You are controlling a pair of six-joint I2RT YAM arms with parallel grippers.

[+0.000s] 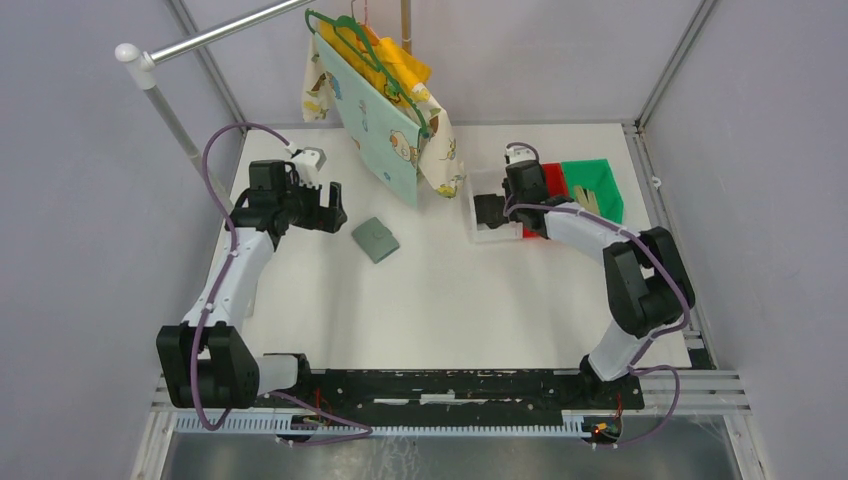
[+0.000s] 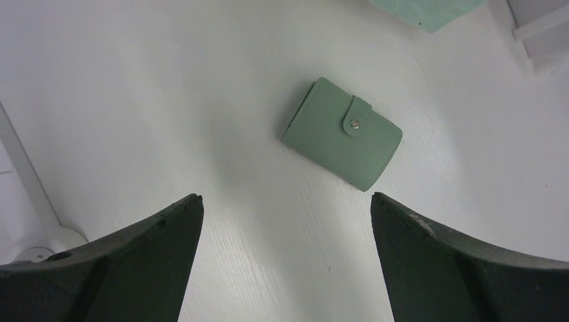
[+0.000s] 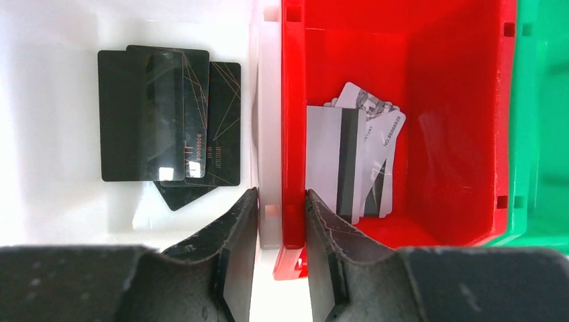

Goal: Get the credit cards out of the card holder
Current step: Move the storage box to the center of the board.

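**Card holder shut on the table, cards lying in the bins**

Nearest the arm bases, the white table (image 1: 440, 300) lies bare. Farther in, left of centre, the grey-green card holder (image 2: 342, 134) lies flat and closed, its snap tab fastened. The left gripper (image 2: 285, 197) hovers just to its left with fingers spread wide, gripping nothing and not touching it.

Across the table, the right gripper (image 3: 280, 196) hangs over the bins, its fingers drawn near each other with a narrow gap and two bin walls between them. It straddles the adjoining walls of the white bin (image 3: 54, 121) and the red bin (image 3: 436, 80). Black cards (image 3: 168, 114) overlap in the white bin. Pale grey-white credit cards (image 3: 332, 157), one showing a dark stripe, lie in the red bin. The green bin (image 3: 543, 100) stands beyond.

At the far edge, printed cloths (image 1: 380, 120) hang from a rail (image 1: 200, 40).
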